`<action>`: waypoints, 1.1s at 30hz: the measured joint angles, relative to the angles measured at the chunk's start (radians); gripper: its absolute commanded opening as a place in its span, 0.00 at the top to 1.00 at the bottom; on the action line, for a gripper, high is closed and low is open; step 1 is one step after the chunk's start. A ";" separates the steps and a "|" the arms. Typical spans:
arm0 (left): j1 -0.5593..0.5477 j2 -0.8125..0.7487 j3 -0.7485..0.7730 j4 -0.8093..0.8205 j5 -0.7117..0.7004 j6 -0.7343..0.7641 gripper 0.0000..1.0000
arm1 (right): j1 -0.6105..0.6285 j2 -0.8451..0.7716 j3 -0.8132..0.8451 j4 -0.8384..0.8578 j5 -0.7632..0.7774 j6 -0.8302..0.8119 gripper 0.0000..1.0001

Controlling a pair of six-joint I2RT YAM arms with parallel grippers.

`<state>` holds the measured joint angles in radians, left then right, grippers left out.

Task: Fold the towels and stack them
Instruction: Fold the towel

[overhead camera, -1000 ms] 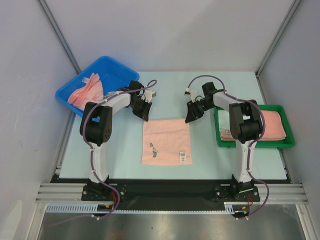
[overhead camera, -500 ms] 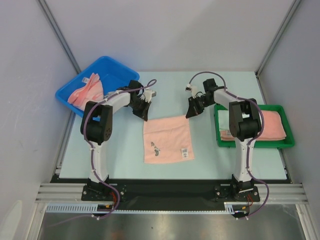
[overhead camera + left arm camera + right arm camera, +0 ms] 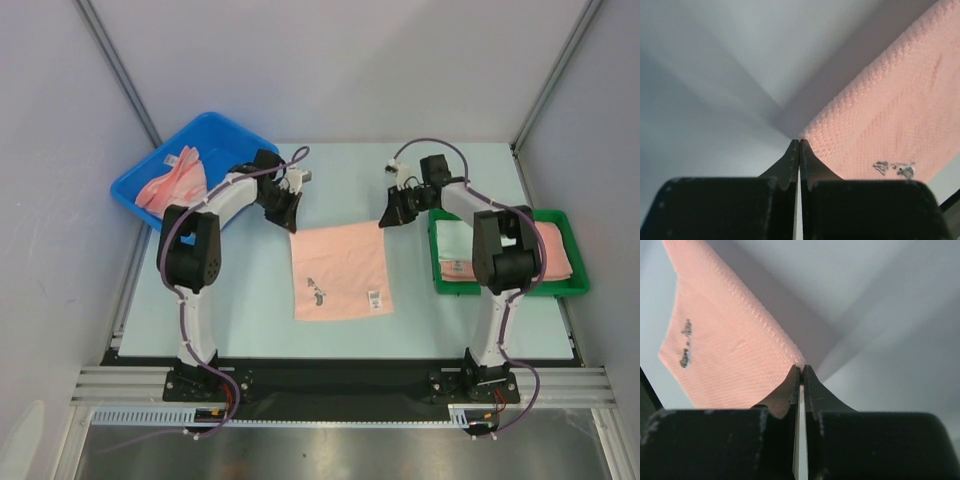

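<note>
A salmon-pink towel with a small dark motif and a label is spread out with its far edge held up off the table. My left gripper is shut on its far left corner, and my right gripper is shut on its far right corner. In the left wrist view the shut tips pinch the towel's corner. In the right wrist view the tips pinch the other corner of the towel. More pink towels lie crumpled in the blue bin. Folded towels sit in the green tray.
The blue bin stands at the far left of the table and the green tray at the right edge. A pale folded cloth lies at the tray's left end. Grey walls enclose the table at the back and sides.
Both grippers have moved away from the arm bases and a little apart, dragging the pink towel farther back and slightly right. Both stay shut on its corners.
</note>
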<state>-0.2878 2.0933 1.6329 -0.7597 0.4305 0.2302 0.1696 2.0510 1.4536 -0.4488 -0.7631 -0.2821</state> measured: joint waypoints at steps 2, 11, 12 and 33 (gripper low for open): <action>0.000 -0.042 0.000 -0.001 0.001 -0.013 1.00 | -0.002 -0.070 -0.018 0.036 0.008 0.034 1.00; 0.000 -0.292 0.008 0.016 0.002 -0.065 1.00 | -0.005 -0.337 -0.023 0.150 0.070 0.134 1.00; 0.000 -0.317 0.010 0.016 0.006 -0.071 1.00 | -0.005 -0.361 -0.030 0.152 0.075 0.140 1.00; -0.084 -0.921 -0.165 -0.077 0.077 -0.145 1.00 | 0.223 -1.087 -0.262 -0.048 0.249 0.312 1.00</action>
<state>-0.3717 1.1725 1.4677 -0.8371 0.5076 0.0849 0.3927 0.9642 1.1919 -0.4969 -0.5144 0.0296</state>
